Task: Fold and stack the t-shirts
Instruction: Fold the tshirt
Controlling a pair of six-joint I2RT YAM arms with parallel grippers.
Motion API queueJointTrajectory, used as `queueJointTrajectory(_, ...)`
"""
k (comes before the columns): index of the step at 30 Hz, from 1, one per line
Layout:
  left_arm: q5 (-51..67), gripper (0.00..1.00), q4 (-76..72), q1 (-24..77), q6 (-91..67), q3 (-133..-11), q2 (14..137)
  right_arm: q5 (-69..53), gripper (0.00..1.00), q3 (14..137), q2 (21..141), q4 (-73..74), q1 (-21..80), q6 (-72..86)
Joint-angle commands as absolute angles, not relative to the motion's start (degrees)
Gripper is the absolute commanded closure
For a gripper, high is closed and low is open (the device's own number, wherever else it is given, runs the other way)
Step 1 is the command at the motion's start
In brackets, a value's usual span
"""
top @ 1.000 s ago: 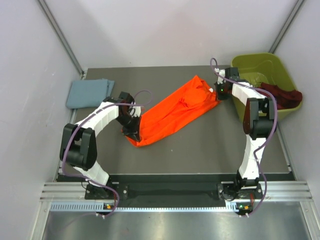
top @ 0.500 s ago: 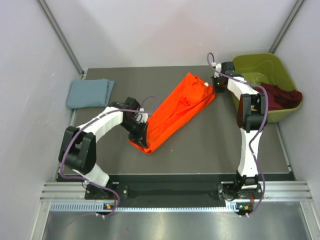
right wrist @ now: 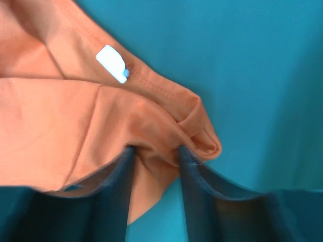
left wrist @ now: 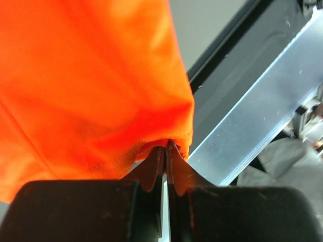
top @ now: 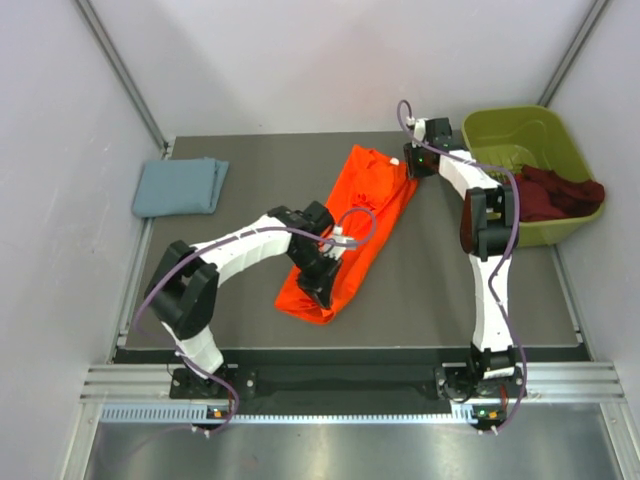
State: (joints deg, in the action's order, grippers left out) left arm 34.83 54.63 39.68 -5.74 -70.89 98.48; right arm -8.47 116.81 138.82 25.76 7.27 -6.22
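Orange t-shirt is lying on the table as a long narrow strip. It is running on a slant from the far side, near the middle-right, down toward the near edge left of centre.

Left gripper is sitting at the near end of the strip. In the left wrist view its fingers are pressed together, and the left gripper is pinching a small gather of the orange t-shirt. The cloth is bulging out above the tips. A metal rail at the near table edge is showing beyond the cloth.

Right gripper is resting at the far right corner of the strip, just beside the bin. In the right wrist view the fingers are standing apart. A fold of the orange t-shirt is lying loose in the gap of the right gripper. Whether either finger is pressing the fold, I cannot tell. Colours in this view are reading off: the shirt is showing pale salmon and the table teal. A small white label is showing on a stitched hem of the shirt, beyond the fingertips.

Grey-blue t-shirt is lying folded flat at the far left of the table, well apart from both arms.

Maroon t-shirt is lying bunched in the bin.
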Motion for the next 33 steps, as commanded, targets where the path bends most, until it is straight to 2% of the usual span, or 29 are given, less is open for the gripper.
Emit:
queueJointTrajectory(1,34.72,0.96,55.55,42.53,-4.31,-75.05,100.54,-5.89,0.57,118.48,136.41,22.94,7.38,-6.5)
queueJointTrajectory(2,34.11,0.96,55.55,42.97,-4.57,-76.8,101.33,-4.84,0.46,118.13,135.8,22.59,7.12,-6.42)
queueJointTrajectory(3,33.93,0.96,55.55,43.59,-4.48,-77.86,102.99,-4.23,0.44,117.78,134.4,22.41,7.03,-6.24)
queueJointTrajectory(8,32.52,0.94,57.04,47.72,-4.13,-83.41,106.52,-2.11,0.41,113.91,128.07,22.41,5.89,-3.35)
queueJointTrajectory(10,31.91,0.87,56.34,48.77,-5.01,-82.88,106.08,-4.12,0.41,111.2,124.2,23.11,5.36,-1.15)
queueJointTrajectory(12,31.56,0.63,56.16,49.57,-4.84,-82.79,105.47,-8.78,0.41,108.3,120.26,24.26,4.75,3.06)
queueJointTrajectory(14,29.19,0.27,56.42,50.18,-4.05,-83.23,104.42,-13.07,0.41,102.5,117.61,24.35,4.66,6.57)
queueJointTrajectory(19,19.19,0.2,57.83,49.66,-0.71,-82.71,96.52,-18.1,0.4,90.47,111.54,24.08,4.83,11.51)
queueJointTrajectory(25,15.56,0.21,57.22,40.45,-0.96,-78.67,94.13,-18.46,0.38,82.98,109.34,23.82,4.92,12.92)
queueJointTrajectory(33,17.4,0.23,56.08,30.86,-2.64,-77.17,99.66,-18.19,0.36,84.63,116.0,20.92,5.71,13.89)
